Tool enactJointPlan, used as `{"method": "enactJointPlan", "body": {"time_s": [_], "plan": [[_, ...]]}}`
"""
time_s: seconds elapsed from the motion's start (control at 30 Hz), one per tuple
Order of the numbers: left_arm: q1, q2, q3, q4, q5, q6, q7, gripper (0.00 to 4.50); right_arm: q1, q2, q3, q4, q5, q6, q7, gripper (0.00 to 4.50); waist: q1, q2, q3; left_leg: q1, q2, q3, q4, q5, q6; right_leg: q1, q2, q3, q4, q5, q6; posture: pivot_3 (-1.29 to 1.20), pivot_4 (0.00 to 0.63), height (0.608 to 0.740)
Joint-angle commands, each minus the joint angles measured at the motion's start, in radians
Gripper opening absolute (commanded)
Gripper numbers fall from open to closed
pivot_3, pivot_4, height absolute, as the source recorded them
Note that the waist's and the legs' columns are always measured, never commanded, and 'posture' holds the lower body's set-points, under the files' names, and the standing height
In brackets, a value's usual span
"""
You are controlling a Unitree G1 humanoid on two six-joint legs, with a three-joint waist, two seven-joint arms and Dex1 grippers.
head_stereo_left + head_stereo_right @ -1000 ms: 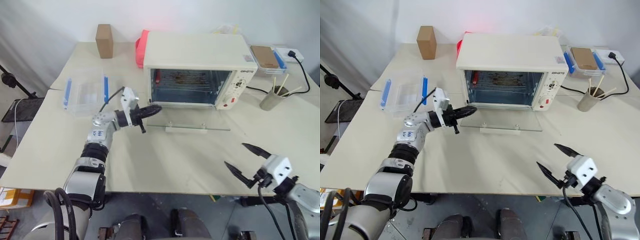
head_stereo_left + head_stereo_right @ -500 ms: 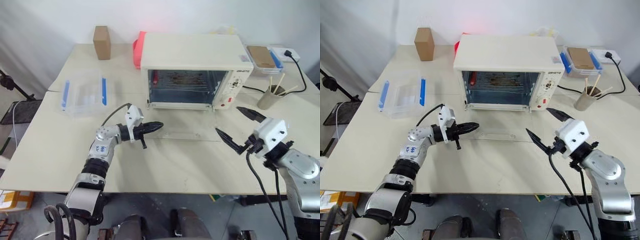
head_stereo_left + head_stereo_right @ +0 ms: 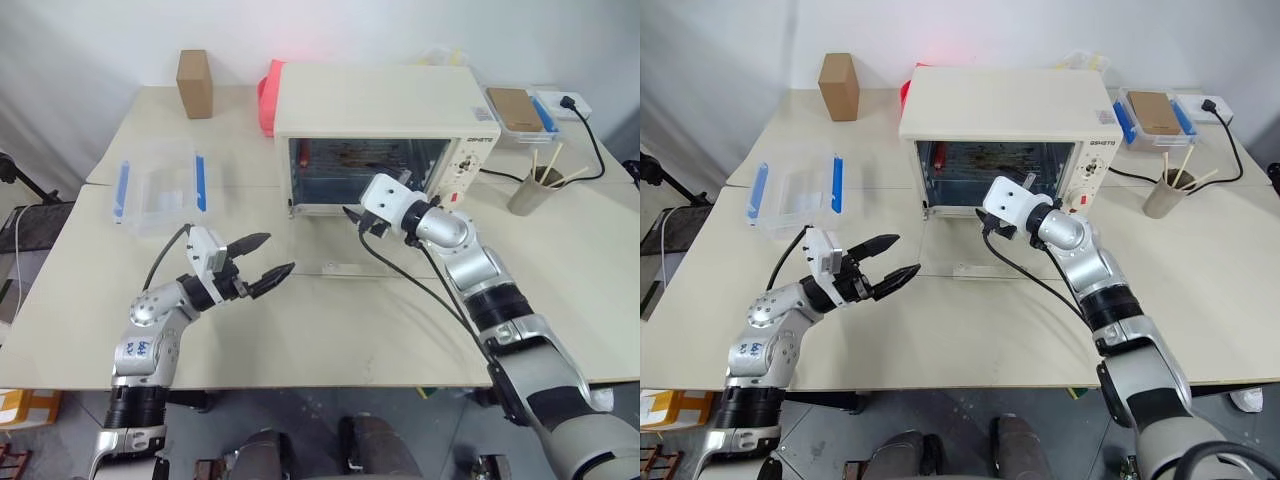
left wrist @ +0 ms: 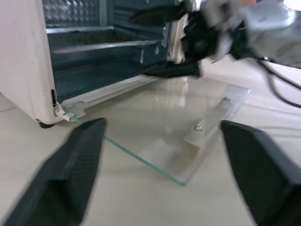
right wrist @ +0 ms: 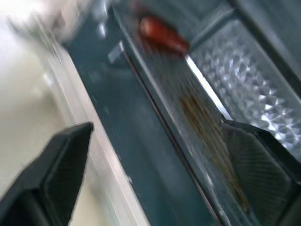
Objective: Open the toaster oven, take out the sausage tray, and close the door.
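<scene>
The cream toaster oven (image 3: 380, 100) stands at the back of the table. Its glass door (image 3: 322, 245) lies flat on the table, bar handle (image 4: 207, 134) toward me. Inside, the silver sausage tray (image 5: 202, 117) sits on a rack with a red sausage (image 5: 162, 35) at its left end. My right gripper (image 3: 368, 198) is open at the oven's mouth, its fingers (image 4: 164, 14) spread above and below the tray's level, touching nothing that I can see. My left gripper (image 3: 256, 261) is open and empty over the table, left of the door.
A clear plastic box with blue clasps (image 3: 160, 185) sits at the left. A cardboard block (image 3: 194, 83) and a red item (image 3: 265, 95) are behind. A cup of sticks (image 3: 530, 190), a lidded container (image 3: 515, 108) and a power strip (image 3: 562, 100) are right of the oven.
My left gripper drew back from the lowered door toward me and opened. My right arm swung up from the table's near right edge to the oven's opening. The camera shifted a little.
</scene>
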Motion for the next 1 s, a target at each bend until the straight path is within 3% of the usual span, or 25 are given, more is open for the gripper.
{"method": "enactJointPlan", "body": {"time_s": [0.03,0.23,0.53,0.7,0.83,1.0], "plan": [[0.016,0.008,0.034,-0.093,-0.041,0.032,0.055,4.43,-0.102,0.018,0.026,0.122,-0.078,-0.076,-0.120,4.50,-0.002,0.000,0.000,0.000,0.000,0.000,0.000,0.000,0.000,-0.001,0.000,0.000,0.000,0.000,0.000,0.00,0.150,0.740],[0.000,-0.003,0.017,-0.100,-0.047,0.048,0.087,4.43,-0.215,0.066,0.070,0.338,-0.162,-0.056,-0.242,4.50,-0.004,0.000,0.000,0.000,0.001,0.000,0.000,0.001,-0.001,-0.001,0.001,0.000,-0.002,0.000,0.000,0.00,0.150,0.740],[-0.202,0.006,-0.031,0.088,-0.035,0.043,0.013,4.50,-0.252,0.082,0.086,0.430,-0.195,-0.061,-0.287,1.78,-0.004,0.000,0.000,-0.005,0.000,-0.001,0.000,0.001,-0.001,-0.003,0.001,-0.002,0.001,0.000,0.000,0.00,0.150,0.740],[-0.395,-0.014,-0.061,0.310,-0.006,0.004,-0.037,4.50,-0.262,0.075,0.090,0.420,-0.203,-0.067,-0.306,0.14,-0.006,0.000,0.000,-0.006,0.001,-0.001,0.000,0.002,-0.003,-0.005,0.002,-0.002,0.003,0.000,0.000,0.00,0.150,0.740],[-0.572,-0.040,-0.052,0.528,0.007,-0.064,-0.075,4.50,-0.264,0.060,0.090,0.386,-0.222,-0.077,-0.323,0.04,-0.004,0.000,0.000,-0.008,0.001,-0.002,0.002,0.002,-0.002,-0.006,0.002,-0.003,0.003,0.000,0.000,0.00,0.150,0.740],[-0.688,-0.049,-0.031,0.702,0.015,-0.134,-0.107,4.50,-0.247,0.048,0.085,0.326,-0.228,-0.097,-0.309,0.04,-0.008,0.000,0.000,-0.011,0.001,-0.001,0.000,0.002,-0.003,-0.012,0.002,-0.002,0.006,0.000,0.000,0.00,0.150,0.740]]}}
